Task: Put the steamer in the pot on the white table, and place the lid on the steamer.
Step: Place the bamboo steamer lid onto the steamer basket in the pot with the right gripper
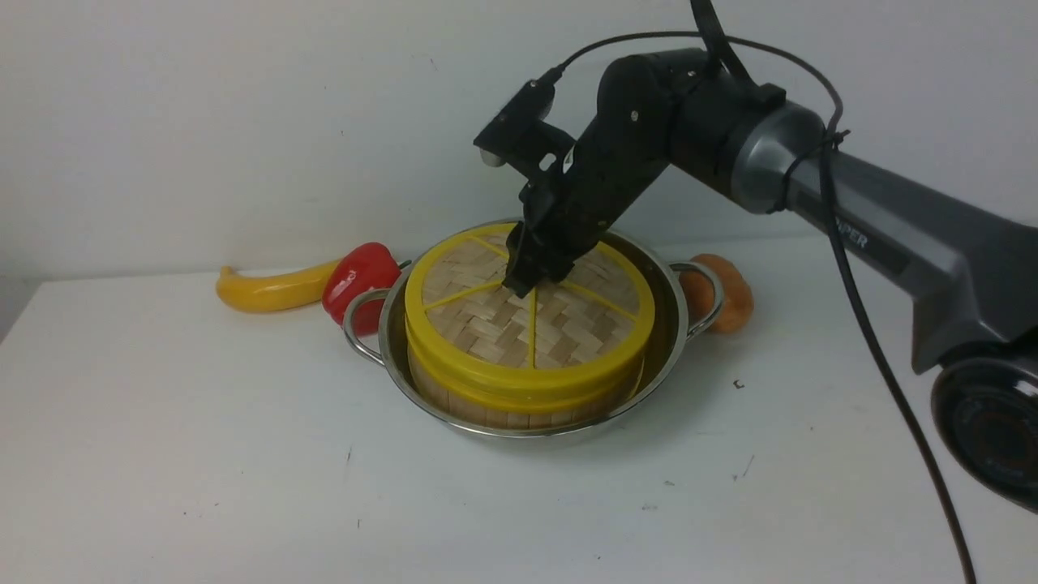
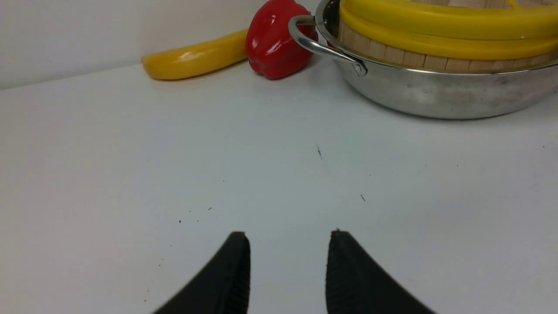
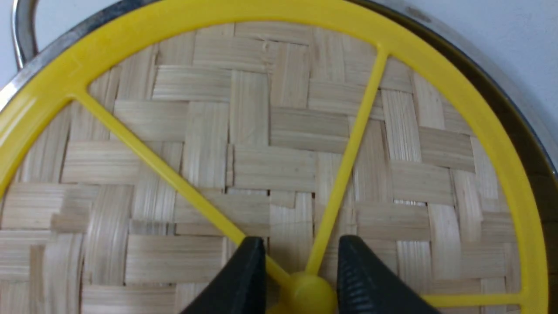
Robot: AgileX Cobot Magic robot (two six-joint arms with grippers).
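item: the lid (image 1: 495, 324). flat woven-bamboo disc with yellow rim, spokes and a small centre knob (image 3: 307, 291).
location: seated level on the steamer (image 1: 486, 412), which stands inside the pot (image 1: 392, 341) at mid-table on the white table (image 1: 203, 446). both placements look done.
handling (judged): light and stiff. the weave is probably brittle if pressed, and the rim and knob look smooth, so a little slippery. best hold is the knob, pinched from two sides and lifted straight up. the rim is too wide for one jaw pair.
right gripper (image 1: 521, 285): tips down at the lid's centre with a finger on either side of the knob, very close. whether it pinches the knob or merely flanks it cannot be told.
left gripper (image 2: 287, 235): fingers spread, nothing between them, low over bare table, well apart from the pot.
also present: yellow banana (image 1: 268, 290) and red pepper (image 1: 361, 280) at the pot's 9–10 o'clock, the pepper beside the handle. an orange-brown piece (image 1: 730, 292) at 3 o'clock.
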